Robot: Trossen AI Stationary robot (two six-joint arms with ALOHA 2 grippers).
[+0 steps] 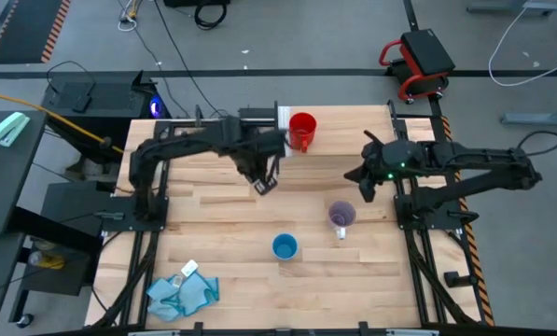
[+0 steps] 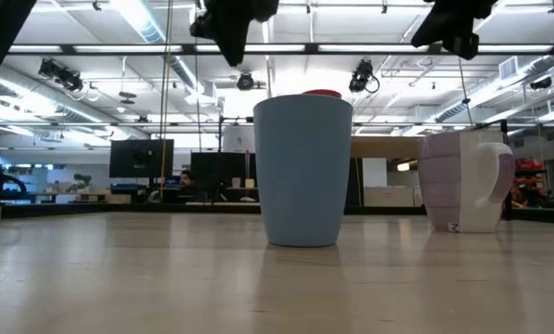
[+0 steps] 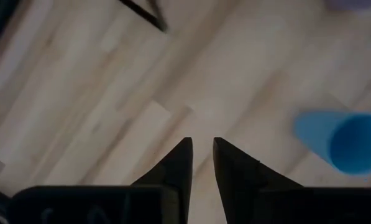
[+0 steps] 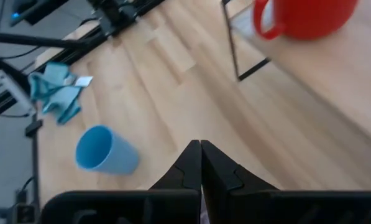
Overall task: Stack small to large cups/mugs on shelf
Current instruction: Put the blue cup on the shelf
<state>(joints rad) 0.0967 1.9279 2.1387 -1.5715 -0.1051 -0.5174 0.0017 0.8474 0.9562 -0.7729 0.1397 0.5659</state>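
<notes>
The red mug (image 1: pixel 302 131) stands upright on the shelf (image 1: pixel 353 131) at the table's far edge; it also shows in the right wrist view (image 4: pixel 306 15). The blue mug (image 1: pixel 285 246) stands on the tabletop near the middle. The lilac mug (image 1: pixel 341 217) is to its right, handle toward the near edge. My left gripper (image 1: pixel 264 182) hovers above the table left of the shelf, fingers a little apart (image 3: pixel 201 146), holding nothing. My right gripper (image 1: pixel 362 177) hangs above the table beyond the lilac mug, shut and empty (image 4: pixel 201 146).
A light-blue cloth (image 1: pixel 183 291) lies at the table's near left corner. The shelf's thin black posts (image 4: pixel 235 43) stand under its edge near the red mug. Bare tabletop (image 1: pixel 222 224) lies between the left gripper and the blue mug.
</notes>
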